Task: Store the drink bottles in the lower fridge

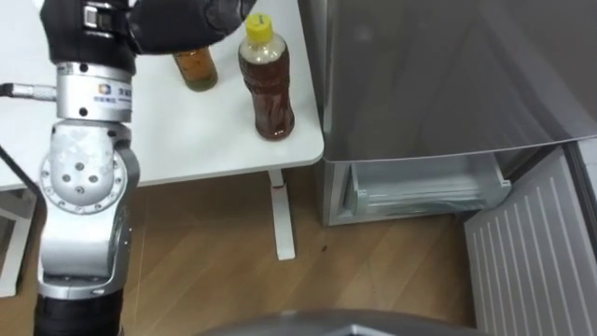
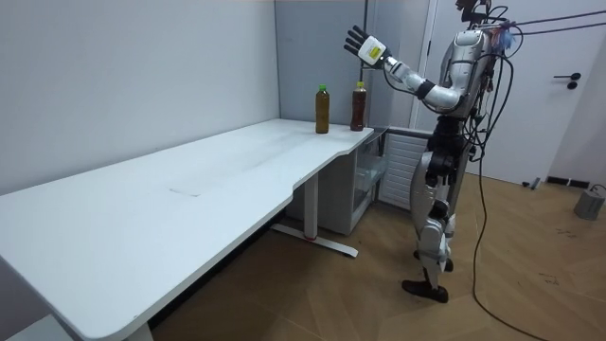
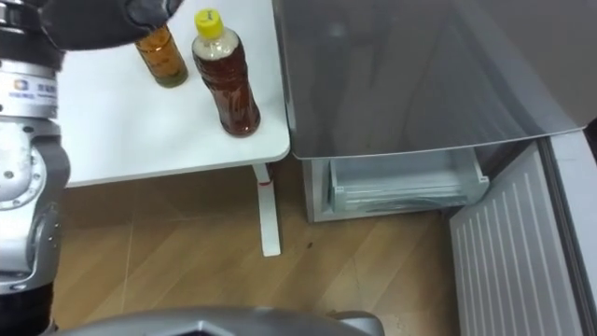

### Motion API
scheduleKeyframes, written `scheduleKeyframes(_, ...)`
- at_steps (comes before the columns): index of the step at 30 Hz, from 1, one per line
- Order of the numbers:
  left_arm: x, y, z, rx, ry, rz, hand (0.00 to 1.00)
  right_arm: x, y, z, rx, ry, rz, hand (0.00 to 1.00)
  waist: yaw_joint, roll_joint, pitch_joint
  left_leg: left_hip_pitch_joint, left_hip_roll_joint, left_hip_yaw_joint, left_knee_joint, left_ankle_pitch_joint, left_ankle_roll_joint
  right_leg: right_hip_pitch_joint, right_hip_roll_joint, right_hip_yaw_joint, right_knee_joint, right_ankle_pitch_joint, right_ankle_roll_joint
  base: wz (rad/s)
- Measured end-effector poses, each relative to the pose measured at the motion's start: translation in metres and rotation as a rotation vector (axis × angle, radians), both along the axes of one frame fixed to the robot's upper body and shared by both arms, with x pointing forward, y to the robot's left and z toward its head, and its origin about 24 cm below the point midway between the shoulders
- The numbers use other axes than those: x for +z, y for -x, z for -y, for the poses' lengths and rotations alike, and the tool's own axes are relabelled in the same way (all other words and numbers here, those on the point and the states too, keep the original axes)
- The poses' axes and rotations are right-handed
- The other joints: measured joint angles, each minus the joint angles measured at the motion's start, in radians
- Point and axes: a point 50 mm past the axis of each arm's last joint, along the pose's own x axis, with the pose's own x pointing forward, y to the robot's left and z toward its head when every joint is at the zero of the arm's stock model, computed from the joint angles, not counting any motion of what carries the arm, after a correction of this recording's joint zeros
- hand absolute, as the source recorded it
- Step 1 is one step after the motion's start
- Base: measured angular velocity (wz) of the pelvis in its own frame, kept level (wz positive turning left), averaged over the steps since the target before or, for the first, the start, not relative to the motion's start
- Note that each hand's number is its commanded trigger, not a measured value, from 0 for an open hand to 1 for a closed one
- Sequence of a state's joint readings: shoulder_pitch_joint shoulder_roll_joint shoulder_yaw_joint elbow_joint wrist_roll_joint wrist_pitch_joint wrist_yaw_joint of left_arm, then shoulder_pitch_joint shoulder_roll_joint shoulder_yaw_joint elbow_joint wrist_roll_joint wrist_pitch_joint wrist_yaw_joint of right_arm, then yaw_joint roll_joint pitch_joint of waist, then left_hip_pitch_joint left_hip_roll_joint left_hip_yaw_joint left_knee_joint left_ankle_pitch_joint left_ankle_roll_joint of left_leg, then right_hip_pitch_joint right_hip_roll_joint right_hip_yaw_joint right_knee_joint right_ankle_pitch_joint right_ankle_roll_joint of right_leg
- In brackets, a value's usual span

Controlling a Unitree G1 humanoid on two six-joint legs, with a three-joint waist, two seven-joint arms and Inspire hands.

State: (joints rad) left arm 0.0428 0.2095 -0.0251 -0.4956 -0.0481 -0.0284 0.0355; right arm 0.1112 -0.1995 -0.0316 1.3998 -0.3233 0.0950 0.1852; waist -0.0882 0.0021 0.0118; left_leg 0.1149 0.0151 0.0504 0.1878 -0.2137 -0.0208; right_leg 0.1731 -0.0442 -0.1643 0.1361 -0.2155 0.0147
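Two drink bottles stand near the corner of the white table (image 1: 168, 140). The dark tea bottle (image 1: 268, 89) with a yellow cap is nearest the fridge. To its left is a lighter amber bottle (image 1: 196, 68) with a green cap (image 2: 322, 88). My left hand (image 1: 182, 23) hovers above the amber bottle and hides its top in the eye views. In the room view the left hand (image 2: 360, 43) is raised over both bottles, fingers spread, holding nothing. The grey fridge (image 1: 448, 75) stands right of the table with its lower compartment (image 1: 424, 187) open.
The lower fridge door (image 1: 532, 257), white and ribbed inside, swings out at the lower right. A white table leg (image 1: 280, 219) stands on the wooden floor under the table, left of the fridge. I stand on the wooden floor right in front of the fridge, at the table's corner.
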Motion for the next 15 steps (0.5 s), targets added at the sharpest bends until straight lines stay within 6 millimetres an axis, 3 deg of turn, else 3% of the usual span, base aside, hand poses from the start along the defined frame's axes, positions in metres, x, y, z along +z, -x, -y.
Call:
scheduleKeyframes(7, -0.016, 0.000, 0.003, -0.043, -0.021, -0.097, 0.00, 0.000, -0.005, 0.000, 0.003, 0.001, 0.010, 0.00, -0.001, -0.023, -0.0020, 0.000, 0.000, 0.000, 0.001, 0.000, 0.000, -0.001, -0.001, -0.003, 0.001, 0.000, 0.000, 0.00)
scheduleKeyframes(15, -0.017, -0.001, 0.003, -0.064, -0.004, -0.108, 0.00, 0.000, -0.011, 0.000, 0.007, 0.004, 0.026, 0.00, -0.004, -0.025, -0.0055, 0.001, 0.000, -0.001, 0.002, 0.000, 0.000, 0.000, -0.001, -0.004, 0.007, 0.000, 0.000, 0.00)
